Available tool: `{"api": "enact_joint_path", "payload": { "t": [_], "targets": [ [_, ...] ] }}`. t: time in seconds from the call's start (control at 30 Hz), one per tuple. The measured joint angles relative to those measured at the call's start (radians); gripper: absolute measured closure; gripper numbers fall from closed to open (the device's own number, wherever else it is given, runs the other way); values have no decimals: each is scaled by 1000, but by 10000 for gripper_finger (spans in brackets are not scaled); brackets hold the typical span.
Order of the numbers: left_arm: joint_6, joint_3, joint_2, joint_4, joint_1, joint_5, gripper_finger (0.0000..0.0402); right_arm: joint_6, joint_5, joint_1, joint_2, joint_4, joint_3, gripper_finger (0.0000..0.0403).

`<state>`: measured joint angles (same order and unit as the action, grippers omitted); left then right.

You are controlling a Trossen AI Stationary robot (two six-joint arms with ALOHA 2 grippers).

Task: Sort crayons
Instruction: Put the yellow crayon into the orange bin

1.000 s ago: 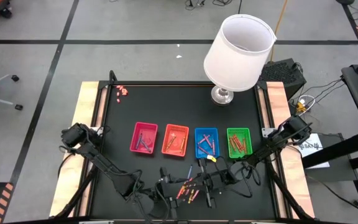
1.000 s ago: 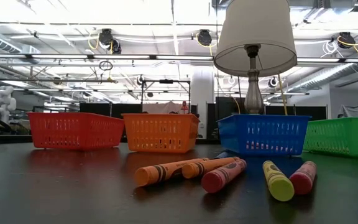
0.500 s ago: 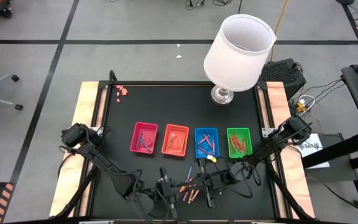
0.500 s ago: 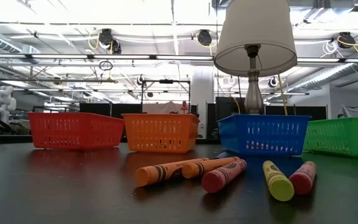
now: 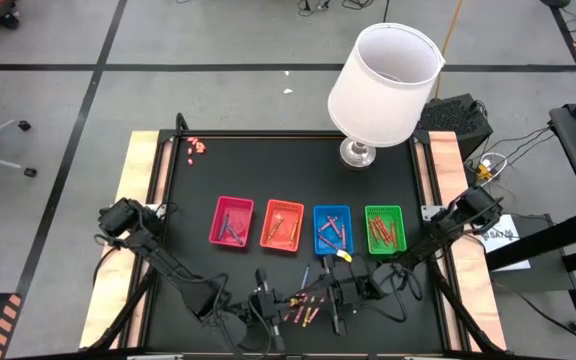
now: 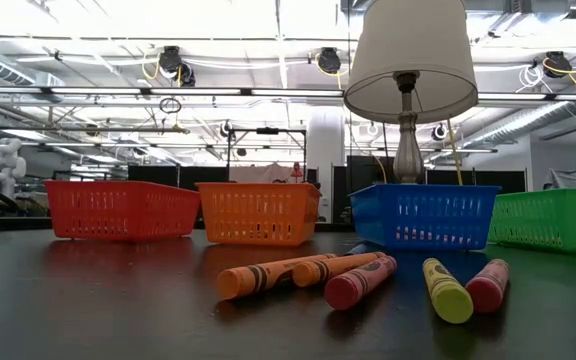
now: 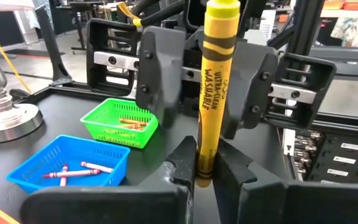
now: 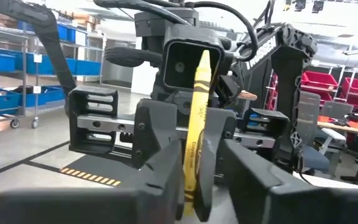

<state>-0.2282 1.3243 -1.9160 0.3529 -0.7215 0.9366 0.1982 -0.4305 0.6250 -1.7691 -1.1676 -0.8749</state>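
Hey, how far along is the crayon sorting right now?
Partly done. The pink tray, orange tray, blue tray and green tray already hold crayons. In hand: a yellow crayon at the table's front, the left end effector shut on one end, the right end effector facing it. Left: several loose crayons lying before the trays.

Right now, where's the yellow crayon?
The yellow crayon stands upright between the two claws at the table's near edge, pinched at its lower end by the left claw, with the right claw facing it, below the blue tray.
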Motion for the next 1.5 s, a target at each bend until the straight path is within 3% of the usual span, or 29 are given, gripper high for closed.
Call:
{"api": "enact_joint_path", "payload": {
  "t": [0.2,0.43,0.77,0.93,1.03,1.2,1.37,1.5],
  "targets": [
    [40,0,3,-12,-16,5,374,15,-130,40,0,6,0,241],
    [104,0,67,-209,-40,8,379,55,-311,101,0,74,0,223],
    [644,0,85,-255,-45,7,380,110,-369,131,0,126,0,231],
    [816,0,85,-258,-44,7,381,110,-369,130,0,132,0,231],
    [763,0,85,-257,-44,1,381,110,-368,130,0,134,0,231],
    [439,0,85,-257,-35,2,381,110,-368,130,0,134,0,232],
    [212,0,85,-259,-18,9,381,105,-366,130,0,135,0,232],
    [151,0,85,-269,-6,120,381,102,-380,131,0,147,0,232]
  ]
}}
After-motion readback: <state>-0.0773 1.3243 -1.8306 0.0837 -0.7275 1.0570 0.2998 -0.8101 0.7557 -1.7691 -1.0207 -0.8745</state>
